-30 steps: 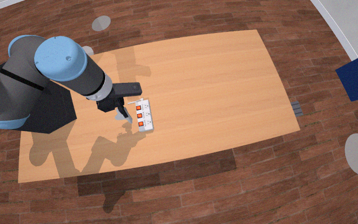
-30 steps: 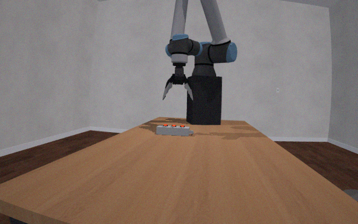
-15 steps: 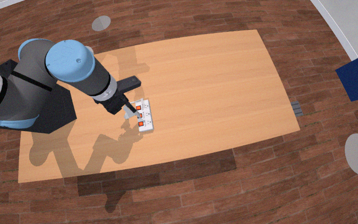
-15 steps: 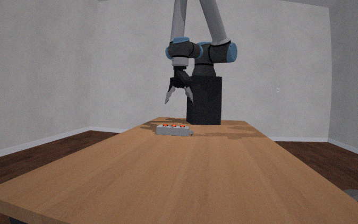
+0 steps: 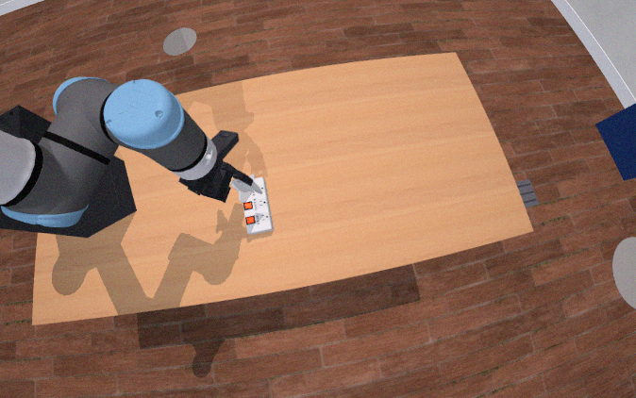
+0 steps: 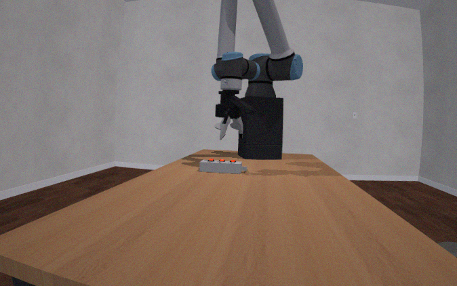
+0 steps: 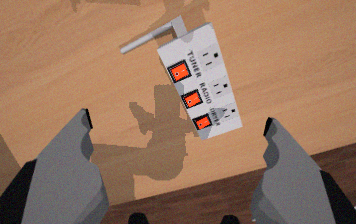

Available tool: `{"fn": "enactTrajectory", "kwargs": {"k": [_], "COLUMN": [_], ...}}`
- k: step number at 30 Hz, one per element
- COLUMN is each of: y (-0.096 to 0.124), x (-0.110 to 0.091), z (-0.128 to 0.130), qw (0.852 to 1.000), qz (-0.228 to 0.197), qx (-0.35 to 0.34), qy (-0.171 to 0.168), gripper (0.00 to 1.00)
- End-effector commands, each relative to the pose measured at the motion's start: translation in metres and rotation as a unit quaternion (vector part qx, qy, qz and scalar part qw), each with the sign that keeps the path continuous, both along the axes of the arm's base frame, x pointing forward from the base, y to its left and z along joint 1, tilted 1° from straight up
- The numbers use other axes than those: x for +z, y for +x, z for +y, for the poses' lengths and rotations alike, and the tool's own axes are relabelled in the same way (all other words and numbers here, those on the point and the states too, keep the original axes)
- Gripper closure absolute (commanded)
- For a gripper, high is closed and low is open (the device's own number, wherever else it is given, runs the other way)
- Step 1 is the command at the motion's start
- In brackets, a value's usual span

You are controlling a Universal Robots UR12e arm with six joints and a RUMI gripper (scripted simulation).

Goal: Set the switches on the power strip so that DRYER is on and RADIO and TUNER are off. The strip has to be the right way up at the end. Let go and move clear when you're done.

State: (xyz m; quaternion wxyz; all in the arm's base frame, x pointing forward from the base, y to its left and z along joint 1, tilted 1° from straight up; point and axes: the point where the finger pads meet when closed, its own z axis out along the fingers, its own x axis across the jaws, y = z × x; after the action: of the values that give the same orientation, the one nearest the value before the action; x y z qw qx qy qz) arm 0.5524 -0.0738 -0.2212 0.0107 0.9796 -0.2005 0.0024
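The strip (image 7: 201,82) lies flat on the wooden surface (image 5: 377,141), face up, with its three labelled switches showing. In the wrist view it sits in the upper middle of the frame, tilted so that TUNER (image 7: 179,72) is highest, RADIO (image 7: 191,99) in the middle and DRYER (image 7: 202,122) lowest. All three switches look the same orange-red; whether each is on or off cannot be told. A short grey cord stub (image 7: 150,38) runs from the TUNER end toward the upper left.

The gripper (image 6: 230,128) hangs above the strip, well apart from it, pointing down. Its jaws are spread wide and hold nothing; in the wrist view the two grey fingers stand at the lower left and lower right corners with bare wood between them.

In the top view the strip (image 5: 259,207) is left of centre on the surface, partly under the gripper (image 5: 242,184), near the arm's dark pedestal (image 6: 268,135).
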Motion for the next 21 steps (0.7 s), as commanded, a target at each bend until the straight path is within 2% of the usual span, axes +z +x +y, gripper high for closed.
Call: {"fn": "enactTrajectory", "kwargs": {"k": [1,4,13,21], "y": [0.000,-0.001,-0.002,-0.003], "x": [-0.007,-0.009,-0.019,-0.021], "z": [0.003,0.003,0.007,0.007], "qw": [0.996,0.994,0.977,0.971], "qz": [-0.001,-0.001,0.001,0.002], "qx": [0.088,0.105,0.212,0.238], "qy": [0.002,0.002,0.002,0.002], "gripper": [0.00,0.00,0.00,0.00]}}
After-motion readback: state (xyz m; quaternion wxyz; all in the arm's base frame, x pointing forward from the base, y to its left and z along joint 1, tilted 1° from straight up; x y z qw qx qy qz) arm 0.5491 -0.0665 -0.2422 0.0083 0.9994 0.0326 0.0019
